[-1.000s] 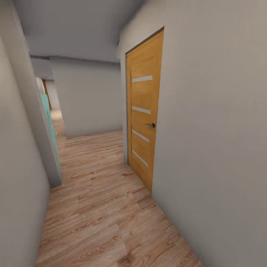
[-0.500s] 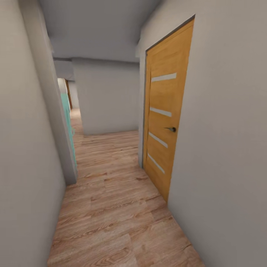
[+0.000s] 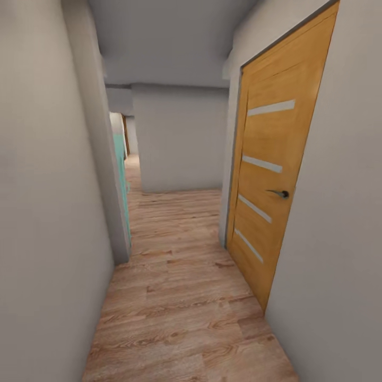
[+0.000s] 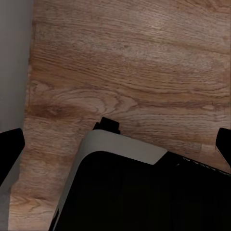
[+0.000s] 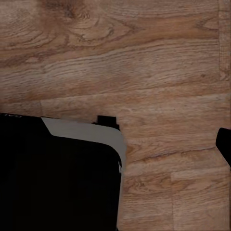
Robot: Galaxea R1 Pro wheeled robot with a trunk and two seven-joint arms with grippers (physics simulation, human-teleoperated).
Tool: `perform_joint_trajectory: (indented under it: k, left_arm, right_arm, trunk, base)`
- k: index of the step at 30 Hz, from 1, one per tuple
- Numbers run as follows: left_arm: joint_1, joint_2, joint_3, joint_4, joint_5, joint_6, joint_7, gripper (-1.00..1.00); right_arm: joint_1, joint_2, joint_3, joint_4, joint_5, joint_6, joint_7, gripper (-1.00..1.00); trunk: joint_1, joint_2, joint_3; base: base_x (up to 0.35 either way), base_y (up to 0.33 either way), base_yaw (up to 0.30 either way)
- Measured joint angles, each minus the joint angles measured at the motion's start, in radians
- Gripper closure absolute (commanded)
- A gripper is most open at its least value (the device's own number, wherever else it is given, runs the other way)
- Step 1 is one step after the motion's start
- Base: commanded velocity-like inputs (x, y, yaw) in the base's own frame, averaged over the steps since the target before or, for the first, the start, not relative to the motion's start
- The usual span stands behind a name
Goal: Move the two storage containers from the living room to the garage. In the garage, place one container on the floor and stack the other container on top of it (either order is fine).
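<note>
- Containers are not to be seen here; I cannot tell where they are, and nothing orange-red sits between either set of fingers.
- Head view is a narrow corridor: wood floor running up the middle of the frame, grey walls on both sides, a grey wall closing the far end at centre.
- An orange-wood door with pale stripes fills the right of the frame; it is shut, with its dark handle at mid-height.
- A teal panel shows at an opening centre-left, just past the left wall's corner.
- Left gripper: dark fingertips sit at the two side edges of the wrist view, well apart, so it is spread wide and empty, above wood planks and the robot's dark base.
- Right gripper: one fingertip shows at the right edge of its wrist view; the other is out of frame, so I cannot tell how wide it stands. Nothing lies in the visible gap, and its base corner is lower left.
- Progress, as a judgement: the robot is in transit with empty hands. No container is shown as delivered or stacked, so carrying, placing and stacking may all be left.
- The striped door could be the garage's, but that is a guess.
</note>
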Motion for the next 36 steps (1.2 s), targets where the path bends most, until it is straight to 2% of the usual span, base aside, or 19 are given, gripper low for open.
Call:
perform_joint_trajectory:
  k: [26, 36]
  left_arm:
    - [0.000, -0.001, 0.000, 0.000, -0.001, 0.008, 0.000, -1.00]
    - [0.000, -0.002, 0.000, 0.000, -0.002, 0.009, 0.000, -1.00]
  right_arm:
    - [0.000, 0.001, 0.004, -0.001, 0.003, 0.003, 0.002, -1.00]
    - [0.000, 0.000, 0.004, -0.001, 0.004, 0.003, 0.004, -1.00]
  trunk:
    - [0.000, 0.000, 0.000]
    - [0.000, 0.000, 0.000]
  base:
    - [0.321, 0.000, 0.013]
    - [0.321, 0.000, 0.211]
